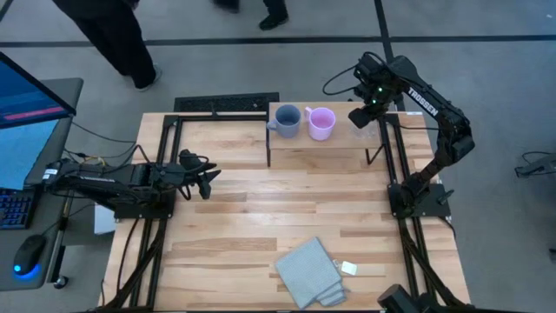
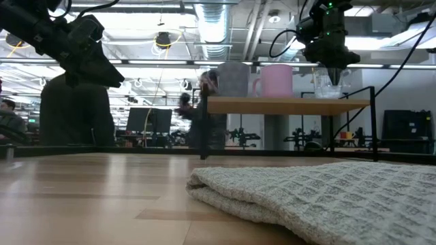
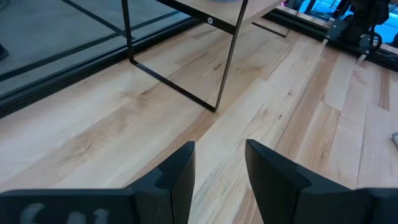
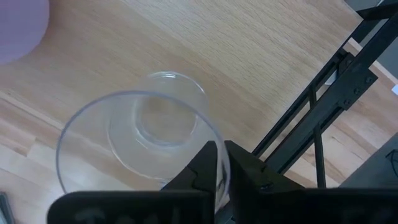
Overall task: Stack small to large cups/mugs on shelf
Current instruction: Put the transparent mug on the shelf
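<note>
The light-wood shelf (image 1: 321, 149) stands at the table's far edge. A blue-grey mug (image 1: 287, 120) and a pink mug (image 1: 321, 123) stand side by side on it. At the shelf's right end a clear cup (image 4: 137, 130) stands upright on its base, also seen in the low view (image 2: 327, 86). My right gripper (image 4: 221, 163) points straight down over that cup and is shut on its rim. My left gripper (image 3: 221, 168) hangs open above the table's left side (image 1: 207, 178), holding nothing. My right gripper has the clear cup's rim wall (image 4: 219, 182) between its two fingers, one finger (image 4: 200, 169) inside the cup and one (image 4: 249, 169) outside. The fingers come from above, pointing down. The cup stands upright with its base on the shelf (image 2: 272, 105).
A folded grey-blue cloth (image 1: 308, 274) lies near the table's front edge, with a small white object (image 1: 348, 268) beside it. The shelf's thin black legs (image 3: 227, 62) stand on the tabletop. People move in the room beyond the far edge.
</note>
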